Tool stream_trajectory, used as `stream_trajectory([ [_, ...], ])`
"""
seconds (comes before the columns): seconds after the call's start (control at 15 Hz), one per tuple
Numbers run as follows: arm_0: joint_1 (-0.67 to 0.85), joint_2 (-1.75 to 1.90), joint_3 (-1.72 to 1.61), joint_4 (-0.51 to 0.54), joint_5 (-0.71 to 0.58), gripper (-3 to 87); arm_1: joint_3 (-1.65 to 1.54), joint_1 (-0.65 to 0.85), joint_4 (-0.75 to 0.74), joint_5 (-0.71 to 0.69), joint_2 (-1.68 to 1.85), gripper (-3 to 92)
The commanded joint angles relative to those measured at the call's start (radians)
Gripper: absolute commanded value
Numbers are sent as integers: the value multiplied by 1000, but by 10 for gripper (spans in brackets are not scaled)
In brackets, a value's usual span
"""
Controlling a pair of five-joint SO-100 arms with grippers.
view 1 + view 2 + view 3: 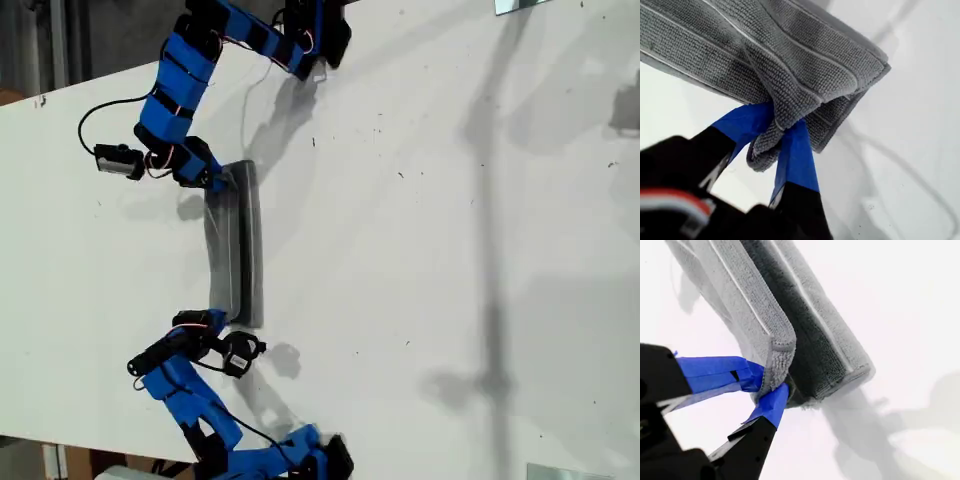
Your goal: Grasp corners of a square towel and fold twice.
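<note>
My first claw (777,135) is pressed together on the towel (790,50). Blue-taped fingers (797,160) pinch a bunched corner (762,155), w/ the rounded tip poking out btwn them toward the claw body. Just beyond the fingertips the grey striped cloth is stacked in several folded layers; the folded end juts out past the claw over the white tabletop (920,100).

My second claw (771,385) is also clamped on the towel (810,330). Its taped fingers (715,371) nip the corner (780,360) of the upper, lighter layer. A darker folded layer lies right beside that, on the far side from the claw, resting on the tabletop (900,300).

Ext. view: the towel (235,245) is a narrow folded strip on the tabletop (450,250), running btwn the two blue arms w/ one end at each claw. Can't tell from the wrist views which arm is which.
</note>
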State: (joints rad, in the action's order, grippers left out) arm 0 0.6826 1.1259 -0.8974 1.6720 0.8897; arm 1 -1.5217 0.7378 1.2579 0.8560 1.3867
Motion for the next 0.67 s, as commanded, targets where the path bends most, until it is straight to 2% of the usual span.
stream_trajectory([
  [0.0,-51,86,-21,15,48,0,37,0,15,11,-20,-1],
  [0.27,-87,112,-38,18,74,0,72,-35,46,11,-35,2],
  [0.33,-84,137,-46,18,74,37,89,-41,75,11,-23,129],
  [0.47,-43,198,-80,20,61,194,104,-51,98,11,12,277],
  [0.6,40,225,-120,20,20,250,104,-37,100,6,23,340],
])
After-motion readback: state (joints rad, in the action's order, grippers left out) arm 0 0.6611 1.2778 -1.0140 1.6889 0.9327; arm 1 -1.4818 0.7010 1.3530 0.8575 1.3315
